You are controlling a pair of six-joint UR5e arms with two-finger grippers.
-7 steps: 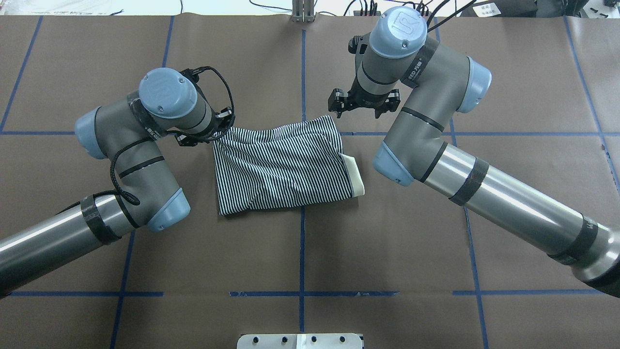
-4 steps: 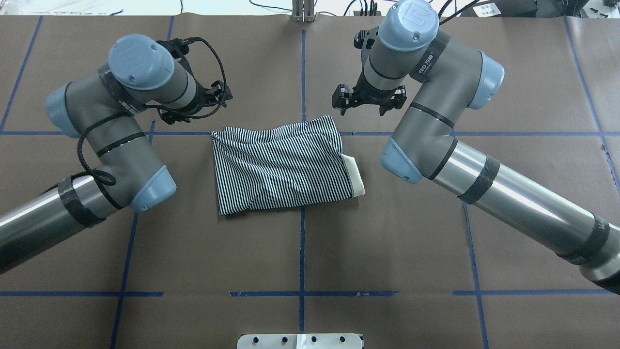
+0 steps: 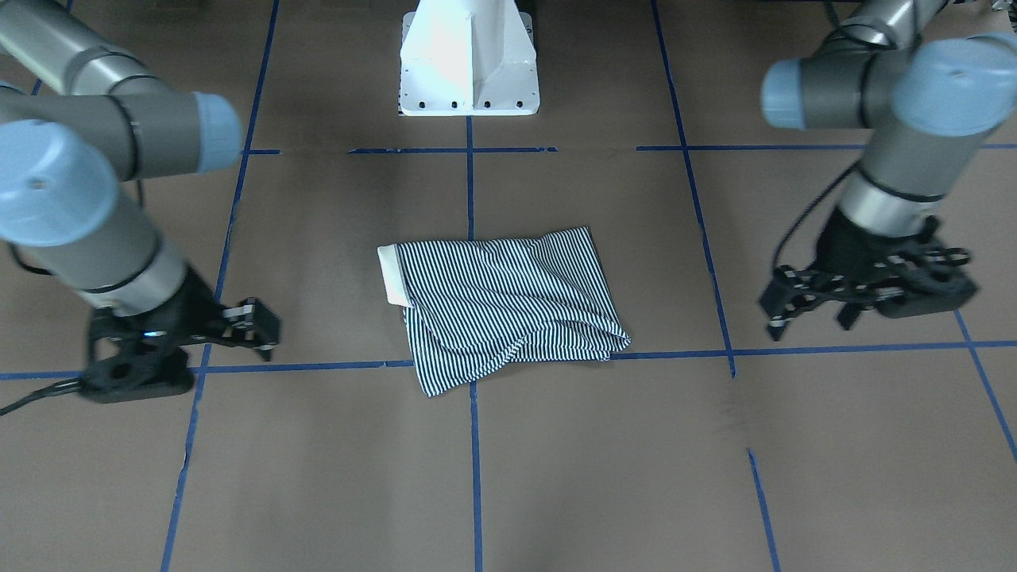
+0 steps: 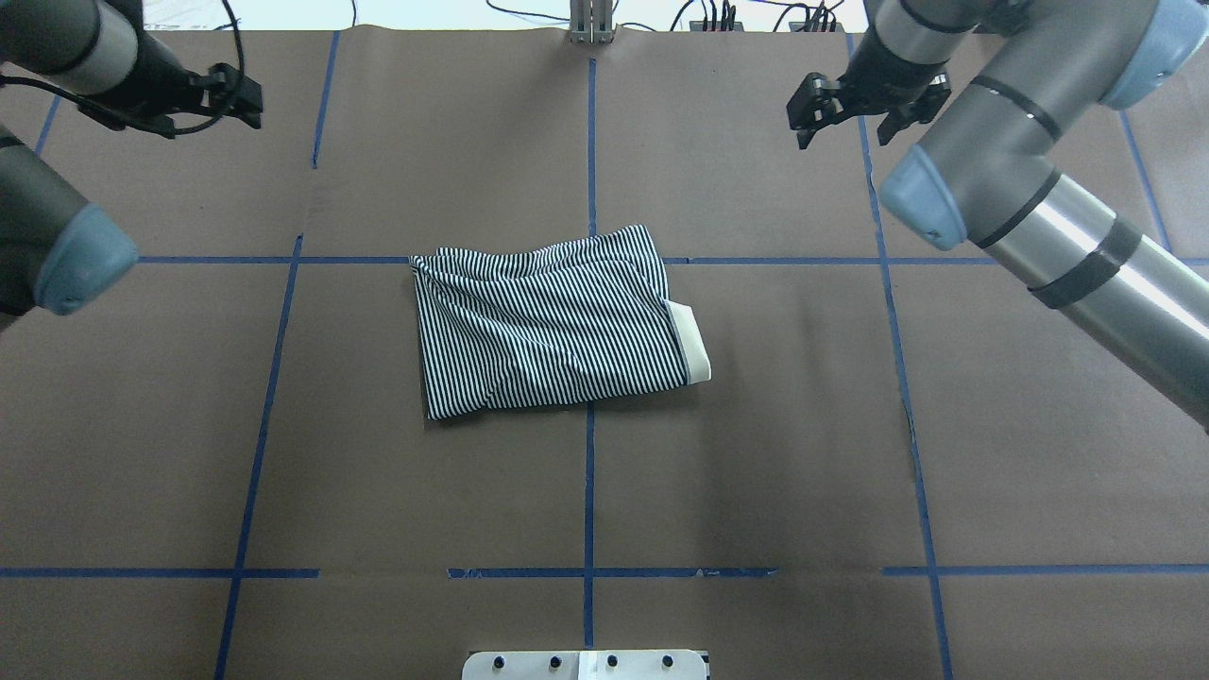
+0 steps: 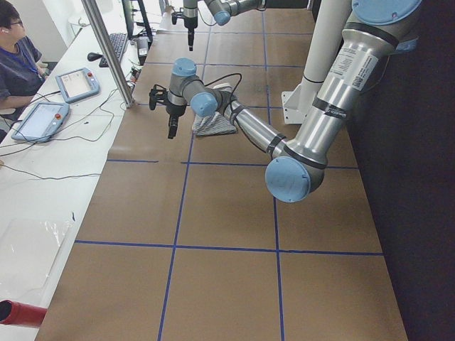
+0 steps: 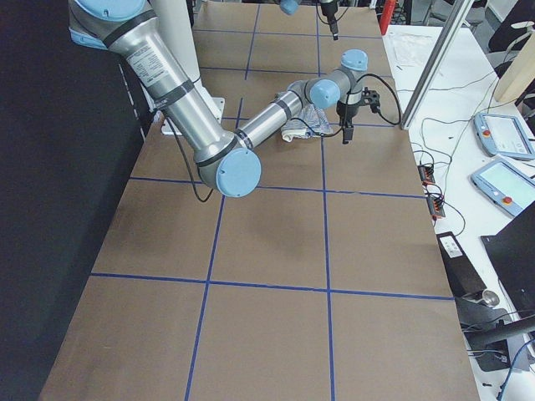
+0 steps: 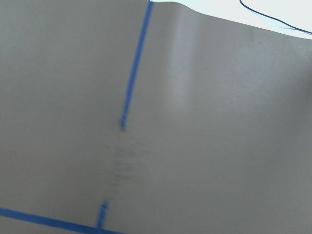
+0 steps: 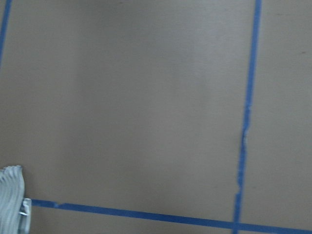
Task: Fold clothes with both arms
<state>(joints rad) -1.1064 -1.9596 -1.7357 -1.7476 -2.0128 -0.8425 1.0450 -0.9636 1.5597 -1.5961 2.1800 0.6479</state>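
navy-and-white striped polo shirt (image 4: 553,326) folded, rumpled, cream collar (image 4: 696,349) at one end; left arm (image 4: 38,217), right arm (image 4: 992,170) well apart from it

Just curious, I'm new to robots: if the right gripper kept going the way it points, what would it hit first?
The right gripper points down, so probably the bare brown table cover, near a blue tape line. The striped shirt lies off to one side.

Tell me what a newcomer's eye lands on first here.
The striped polo shirt lies folded into a rumpled rectangle at the middle of the brown table. Its cream collar pokes out on the robot's right. The left tool and the right tool hang open and empty over the table's far side, well clear of the shirt on either side.
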